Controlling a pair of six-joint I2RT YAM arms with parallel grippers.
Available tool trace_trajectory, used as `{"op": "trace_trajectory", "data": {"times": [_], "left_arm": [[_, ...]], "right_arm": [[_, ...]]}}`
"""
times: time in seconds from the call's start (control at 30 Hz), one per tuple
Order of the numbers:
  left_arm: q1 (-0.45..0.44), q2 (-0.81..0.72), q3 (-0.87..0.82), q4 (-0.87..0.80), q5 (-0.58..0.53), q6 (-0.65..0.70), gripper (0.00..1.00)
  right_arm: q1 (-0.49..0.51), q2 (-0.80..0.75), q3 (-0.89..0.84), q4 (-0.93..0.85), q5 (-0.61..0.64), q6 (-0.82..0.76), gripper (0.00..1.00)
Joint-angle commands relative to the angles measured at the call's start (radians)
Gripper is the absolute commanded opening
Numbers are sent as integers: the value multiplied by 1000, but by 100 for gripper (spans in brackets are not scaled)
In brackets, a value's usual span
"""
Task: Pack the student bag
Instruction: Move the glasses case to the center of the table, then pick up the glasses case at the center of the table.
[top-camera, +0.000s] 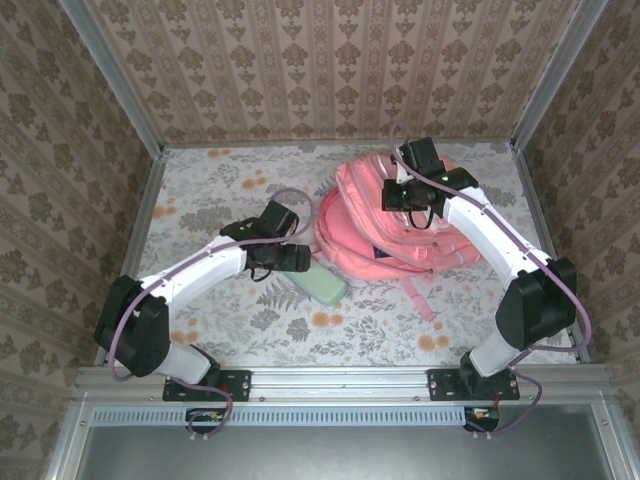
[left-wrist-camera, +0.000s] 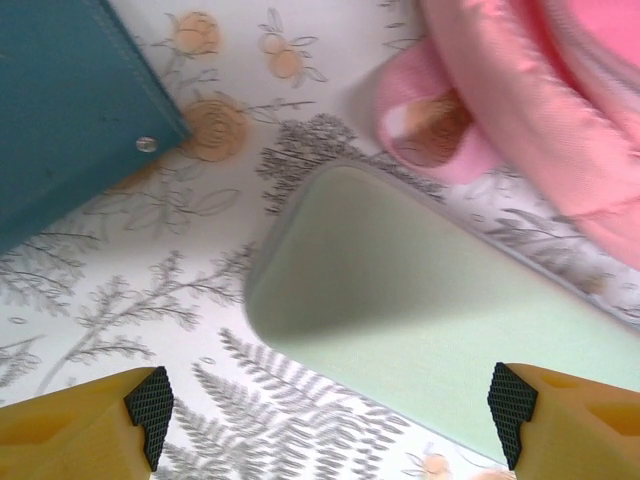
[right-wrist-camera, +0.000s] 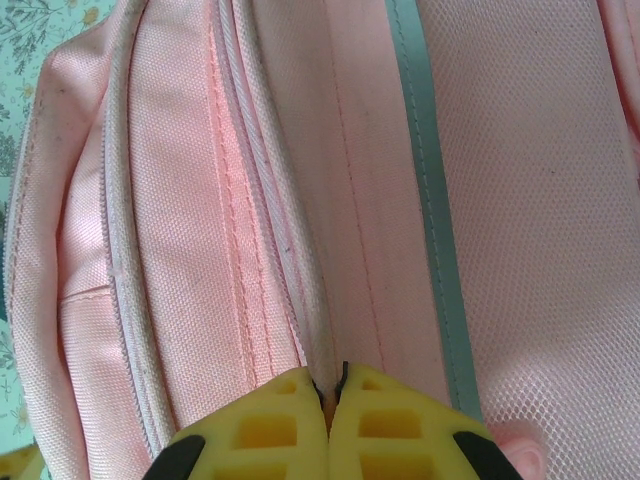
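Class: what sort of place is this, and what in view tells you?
Probably a staged robot test booth, not a real room: wallpapered panels in metal framing enclose a floral-covered table, and two arms are bolted to its near rail.

Lighting: bright, even, diffuse from above; no glare. Shadows: soft and short on the floral table (top-camera: 220, 190) beneath both arms. Left wrist view: pale green case (left-wrist-camera: 420, 320) blurred, its near edge smeared. Right wrist view: pink backpack (right-wrist-camera: 520, 200) weave crisp; right gripper (right-wrist-camera: 330, 400) out of focus.
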Motion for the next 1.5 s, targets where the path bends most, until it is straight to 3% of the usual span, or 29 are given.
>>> {"op": "trace_trajectory", "data": {"times": [0.0, 0.2, 0.4, 0.5, 0.9, 1.17, 1.47], "left_arm": [[-56, -20, 21, -56, 6, -216, 85], [-154, 31, 42, -145, -67, -610, 88], [-257, 136, 150, -208, -149, -847, 91], [-282, 203, 210, -248, -160, -925, 100], [-314, 379, 310, -286, -112, -1064, 100], [-316, 416, 269, -229, -91, -1117, 100], [-312, 359, 161, -132, -152, -1050, 94]], "right_arm": [[-13, -39, -17, 4, 10, 37, 5], [-12, -78, -47, 27, -1, 70, 8], [-12, -118, -88, 37, -3, 70, 10], [-12, -142, -120, 56, -2, 83, 10], [-12, -195, -182, 104, -24, 99, 11], [-12, -183, -182, 119, -58, 118, 11], [-12, -181, -177, 113, -49, 120, 11]]}}
